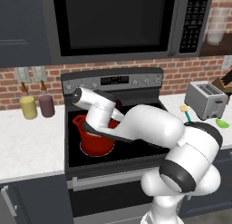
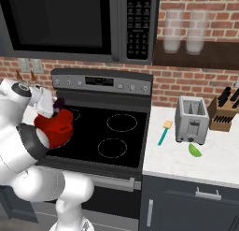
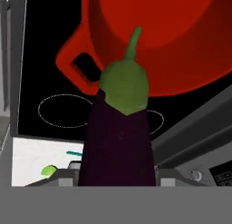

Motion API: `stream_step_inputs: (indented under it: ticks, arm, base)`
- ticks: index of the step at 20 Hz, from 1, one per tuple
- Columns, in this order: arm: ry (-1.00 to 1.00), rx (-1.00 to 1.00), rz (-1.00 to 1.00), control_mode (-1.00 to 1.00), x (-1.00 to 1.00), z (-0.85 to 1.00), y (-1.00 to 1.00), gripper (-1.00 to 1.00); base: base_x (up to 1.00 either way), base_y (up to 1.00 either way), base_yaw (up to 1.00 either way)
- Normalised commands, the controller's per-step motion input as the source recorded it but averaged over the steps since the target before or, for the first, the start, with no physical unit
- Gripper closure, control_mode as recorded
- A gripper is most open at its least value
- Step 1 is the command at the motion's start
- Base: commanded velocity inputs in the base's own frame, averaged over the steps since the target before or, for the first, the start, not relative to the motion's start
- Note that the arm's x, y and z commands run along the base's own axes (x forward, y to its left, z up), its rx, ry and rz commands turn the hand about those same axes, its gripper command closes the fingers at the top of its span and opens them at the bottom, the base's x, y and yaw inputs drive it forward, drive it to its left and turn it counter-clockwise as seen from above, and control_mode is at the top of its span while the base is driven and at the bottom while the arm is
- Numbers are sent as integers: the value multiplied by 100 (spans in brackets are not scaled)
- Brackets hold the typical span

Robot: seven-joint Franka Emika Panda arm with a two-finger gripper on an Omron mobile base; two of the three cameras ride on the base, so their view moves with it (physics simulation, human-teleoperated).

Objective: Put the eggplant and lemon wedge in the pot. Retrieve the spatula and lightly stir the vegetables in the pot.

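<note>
glossy purple eggplant [image 3: 118, 146], green cap, over red pot [image 3: 172, 41].

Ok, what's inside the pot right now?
Nothing can be made out in the pot: the hand view shows bare red wall, but the held eggplant covers part of it. In the left base view the arm hides its opening. The gripper hovers above it.

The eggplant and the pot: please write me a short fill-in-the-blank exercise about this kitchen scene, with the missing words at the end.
1. The claw holds the ____, whose green stem end points at the pot.
2. The pot on the stove is bright ____.
3. The spatula lies on the counter just left of the ____.
4. The lemon wedge lies on the ____.

Missing words: eggplant; red; toaster; counter
</note>
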Motion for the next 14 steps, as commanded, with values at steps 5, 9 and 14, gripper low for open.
stream_step_inputs:
  ticks: [5, 9, 14]
  arm:
    - [0, -3, 0, -100, 19, -41, 43, 100]
    - [6, -1, 0, -100, 6, -22, 26, 100]
    - [8, 0, 0, -100, 0, -18, 10, 100]
  base:
    - [0, 0, 0]
    - [0, 0, 0]
    - [0, 0, 0]
